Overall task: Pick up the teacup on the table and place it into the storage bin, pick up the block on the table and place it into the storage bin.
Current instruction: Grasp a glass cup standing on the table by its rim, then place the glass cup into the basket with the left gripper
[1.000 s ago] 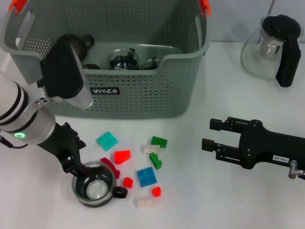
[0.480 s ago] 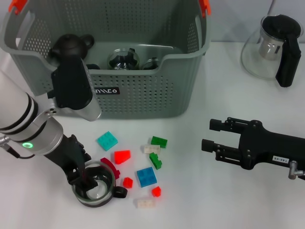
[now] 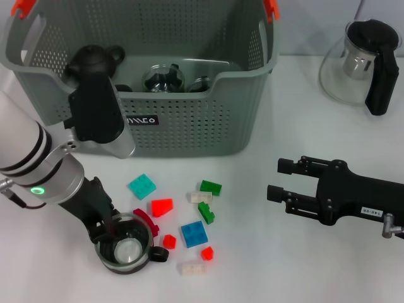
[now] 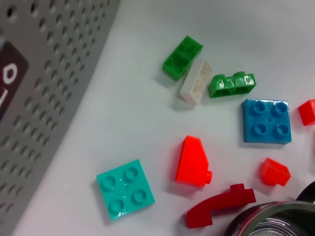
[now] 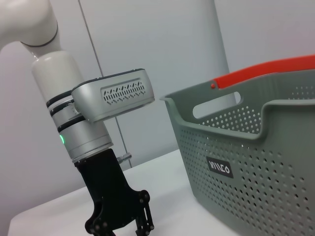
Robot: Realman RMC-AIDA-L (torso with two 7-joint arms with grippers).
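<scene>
Left gripper (image 3: pixel 112 228) down at the teacup (image 3: pixel 126 247), near left on the table (image 3: pixel 265 252); fingers at the cup's left rim, closure hidden. Blocks scattered just right of the cup, a dark red curved block (image 3: pixel 146 220) touching it. Storage bin (image 3: pixel 189 126) beyond. Right gripper (image 3: pixel 278 178) parked at right, jaws parted, empty.

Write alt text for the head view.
The left pincer reaches into a glass teacup beside scattered toy blocks on a white table, before the grey storage bin. The right pincer waits open, a glass teapot behind.
</scene>
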